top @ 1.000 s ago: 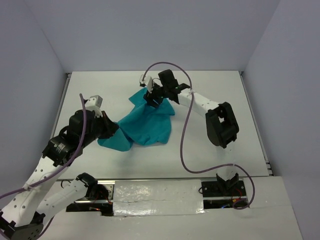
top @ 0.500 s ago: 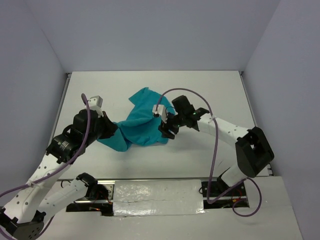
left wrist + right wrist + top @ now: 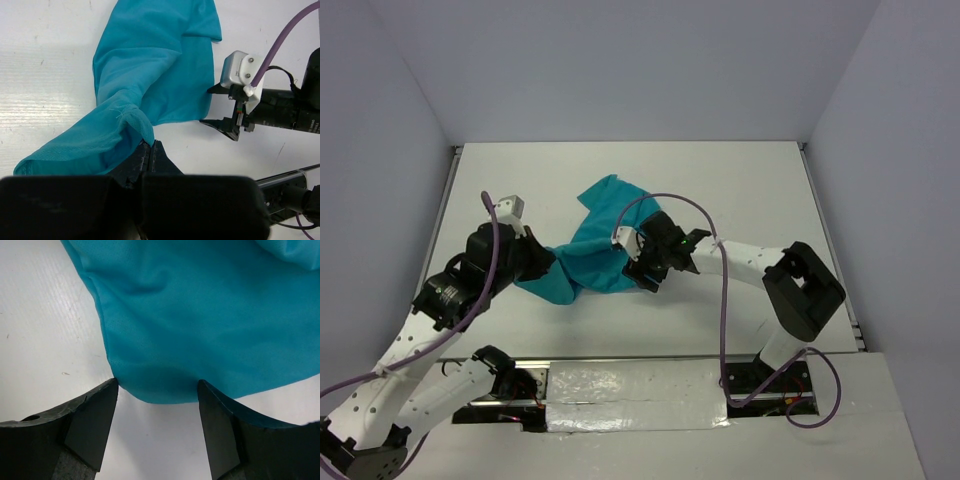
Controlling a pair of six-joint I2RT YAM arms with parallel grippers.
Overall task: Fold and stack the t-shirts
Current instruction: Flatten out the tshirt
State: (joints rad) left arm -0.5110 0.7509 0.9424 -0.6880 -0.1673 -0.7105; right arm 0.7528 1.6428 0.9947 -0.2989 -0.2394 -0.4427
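The teal t-shirt lies crumpled and twisted on the white table. It also fills the top of the left wrist view and the right wrist view. My left gripper is shut on the shirt's near-left bunched end, and its fingertips pinch a fold of cloth. My right gripper stands open at the shirt's near-right edge. A rounded hem corner sits just between its fingertips, with nothing clamped. From the left wrist view, the right gripper faces the cloth edge.
Grey walls close in the table on the left, right and back. A purple cable loops off the right arm over the table's near right. A taped metal rail runs along the near edge between the arm bases.
My right arm has swung from the shirt's far edge to its near-right edge, and its jaws have widened. The left gripper has kept its hold and barely moved.
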